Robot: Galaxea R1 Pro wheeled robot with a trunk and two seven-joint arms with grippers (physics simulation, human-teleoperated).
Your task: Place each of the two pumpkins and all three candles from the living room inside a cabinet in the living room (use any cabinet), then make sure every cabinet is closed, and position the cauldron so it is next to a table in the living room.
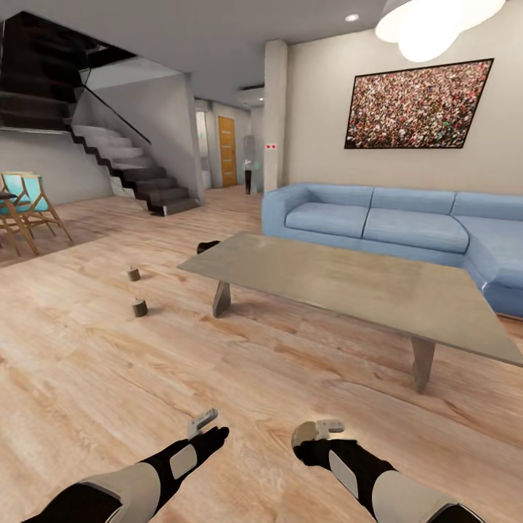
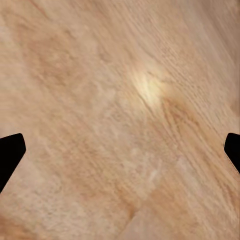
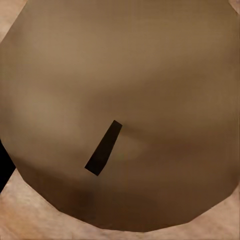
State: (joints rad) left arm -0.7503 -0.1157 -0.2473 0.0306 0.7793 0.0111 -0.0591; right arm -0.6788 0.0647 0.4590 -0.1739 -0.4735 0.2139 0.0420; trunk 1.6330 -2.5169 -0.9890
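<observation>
At the far left of your head view, a turquoise chair (image 1: pixel 25 207) stands by the wall, and a dark staircase (image 1: pixel 138 171) climbs behind it. On the plank floor (image 1: pixel 87 363) ahead of you, two of the candles are standing upright and apart from each other: the farther candle (image 1: pixel 133 274) and the nearer candle (image 1: pixel 139 308), both well clear of the coffee table to their right. Your left tool (image 1: pixel 211 428) hangs low over bare floor with nothing in it. Its wrist camera shows the dark fingertips (image 2: pixel 11 152) spread out to the very edges of the picture, so it is wide apart. Just behind the coffee table's near left corner lies a small dark shape (image 1: pixel 208 245) on the floor, too hidden for you to tell what it is. The coffee table's glossy grey top carries nothing. Your right tool (image 1: pixel 309 436) sits low in front of the coffee table, and a held candle (image 3: pixel 120 100) is right in its grip. The candle's tan top and dark wick crowd the right wrist camera, and the head view shows its pale end at the tool's tip, clamped between the fingers. Beyond the coffee table, the blue sofa (image 1: pixel 407 225) runs along the wall, and a framed picture (image 1: pixel 418 105) hangs above it.
</observation>
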